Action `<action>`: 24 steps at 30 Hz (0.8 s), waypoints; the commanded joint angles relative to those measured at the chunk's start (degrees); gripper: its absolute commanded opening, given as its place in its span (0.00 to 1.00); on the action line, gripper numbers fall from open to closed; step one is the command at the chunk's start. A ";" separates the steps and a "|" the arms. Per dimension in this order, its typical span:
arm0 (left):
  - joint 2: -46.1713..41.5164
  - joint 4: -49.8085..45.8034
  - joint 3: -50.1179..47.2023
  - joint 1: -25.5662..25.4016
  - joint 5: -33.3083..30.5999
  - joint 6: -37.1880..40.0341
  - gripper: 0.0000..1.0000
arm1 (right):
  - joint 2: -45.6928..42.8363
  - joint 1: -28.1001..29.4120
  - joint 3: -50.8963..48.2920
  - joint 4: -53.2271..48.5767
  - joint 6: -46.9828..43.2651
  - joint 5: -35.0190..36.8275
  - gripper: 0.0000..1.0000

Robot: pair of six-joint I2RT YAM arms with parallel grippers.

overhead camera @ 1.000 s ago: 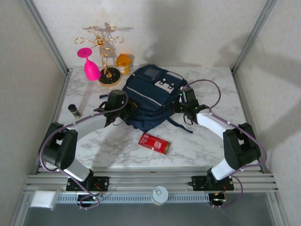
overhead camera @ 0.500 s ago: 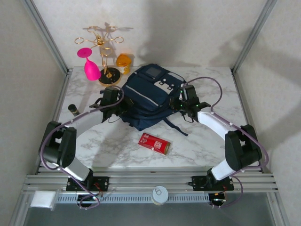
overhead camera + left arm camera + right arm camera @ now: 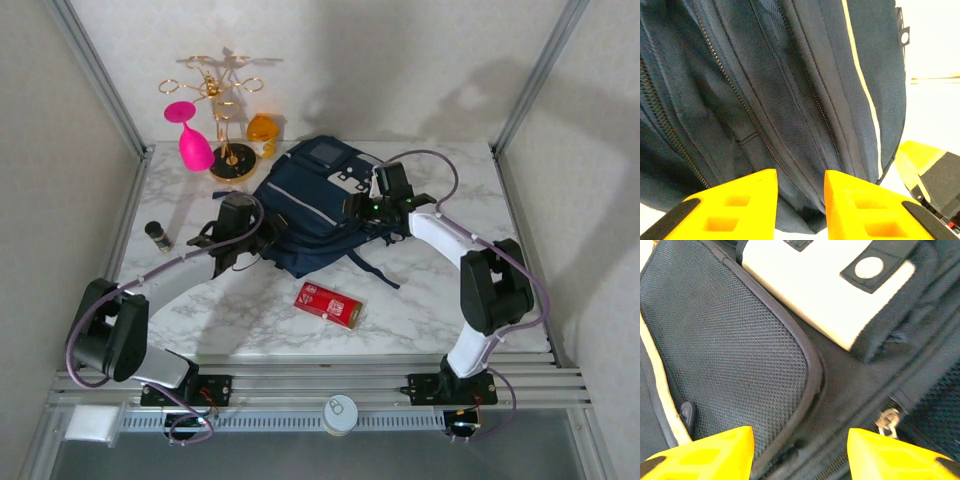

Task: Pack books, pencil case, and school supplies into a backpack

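Fingers of your left gripper (image 3: 800,181) parted slightly, seemingly pinching nothing, at the backpack (image 3: 305,205) zippered side, right gripper (image 3: 800,441) fingers spread wide over its mesh pocket (image 3: 730,345), backpack mid-table between your 2 arms, red box (image 3: 328,304) just nearer.

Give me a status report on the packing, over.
Left fingers open, right fingers open, both at backpack. Red box on table, not packed. Nothing blocking.
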 commanded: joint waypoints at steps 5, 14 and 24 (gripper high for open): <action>6.77 6.73 3.98 -0.74 -1.49 -2.18 0.25 | 6.90 -0.41 9.12 -3.07 -2.41 -1.64 0.55; 10.77 7.85 7.36 -0.59 -1.52 -1.60 0.23 | 11.87 -1.85 12.90 -3.27 -3.06 -4.63 0.42; 18.46 8.24 14.47 1.11 -1.79 2.51 0.21 | 4.94 -2.86 6.21 3.66 0.98 -10.91 0.00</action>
